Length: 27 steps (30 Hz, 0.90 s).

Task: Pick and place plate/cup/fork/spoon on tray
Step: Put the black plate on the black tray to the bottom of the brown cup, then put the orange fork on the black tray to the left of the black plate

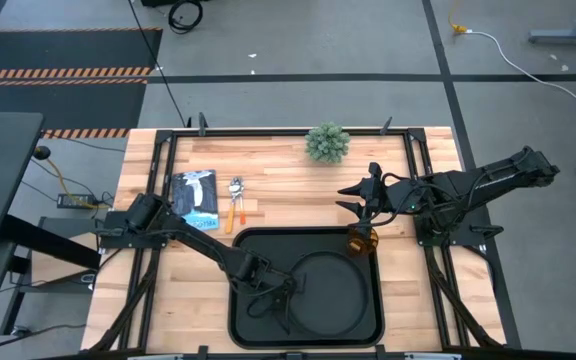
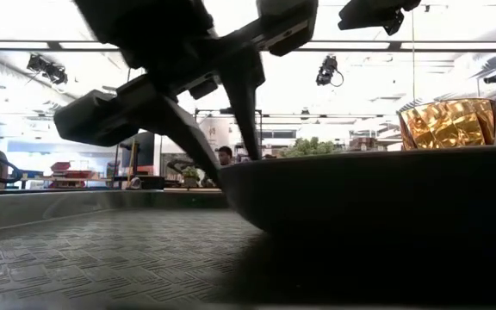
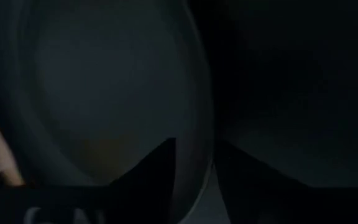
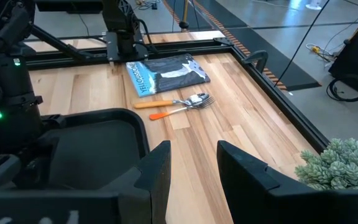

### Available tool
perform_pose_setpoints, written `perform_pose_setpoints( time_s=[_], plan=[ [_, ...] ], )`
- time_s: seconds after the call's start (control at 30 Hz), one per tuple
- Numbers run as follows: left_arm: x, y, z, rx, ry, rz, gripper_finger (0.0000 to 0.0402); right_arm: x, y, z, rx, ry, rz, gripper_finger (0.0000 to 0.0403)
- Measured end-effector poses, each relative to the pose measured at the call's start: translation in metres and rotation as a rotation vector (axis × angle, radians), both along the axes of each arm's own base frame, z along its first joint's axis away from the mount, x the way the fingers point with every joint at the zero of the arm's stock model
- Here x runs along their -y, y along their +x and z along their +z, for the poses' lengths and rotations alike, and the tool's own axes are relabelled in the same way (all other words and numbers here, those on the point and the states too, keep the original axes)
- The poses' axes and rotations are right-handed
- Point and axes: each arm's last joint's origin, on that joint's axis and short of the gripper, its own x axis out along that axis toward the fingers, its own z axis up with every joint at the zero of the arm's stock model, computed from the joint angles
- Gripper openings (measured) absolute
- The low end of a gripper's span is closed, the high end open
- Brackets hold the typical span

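A slatted wooden surface [image 1: 298, 200] carries the tray [image 1: 243, 320], with the plate [image 1: 343, 290] already inside it and the cup [image 1: 362, 240] in the tray's far right corner. The left pincer [image 1: 286, 297] sits at the plate's left rim, fingers spread either side of it, apparently released. Drawing back carelessly could snag that rim and drag the plate. The right pincer [image 4: 188, 168] hovers beside the cup, parted and empty. Fork [image 4: 185, 107] and spoon [image 4: 173, 102] lie together beyond the tray, well away from both pincers.
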Motion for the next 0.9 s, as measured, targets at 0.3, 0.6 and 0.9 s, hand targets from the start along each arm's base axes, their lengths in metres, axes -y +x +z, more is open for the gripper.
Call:
perform_pose_setpoints(
  time_s=[0.3,0.6,0.9],
  plan=[
    [0.0031,0.0001,0.0012,0.036,0.003,0.065,0.0144,-0.0001,0.0,0.0,-0.002,-0.006,0.003,0.0137],
    [0.0029,0.004,0.0039,0.095,-0.028,0.152,0.0142,0.0,0.0,-0.0002,-0.002,-0.002,0.001,0.0137],
    [0.004,0.0092,0.0082,0.175,-0.062,0.223,0.0142,0.0,0.0,-0.0002,-0.002,-0.002,0.001,0.0137]
  ],
)
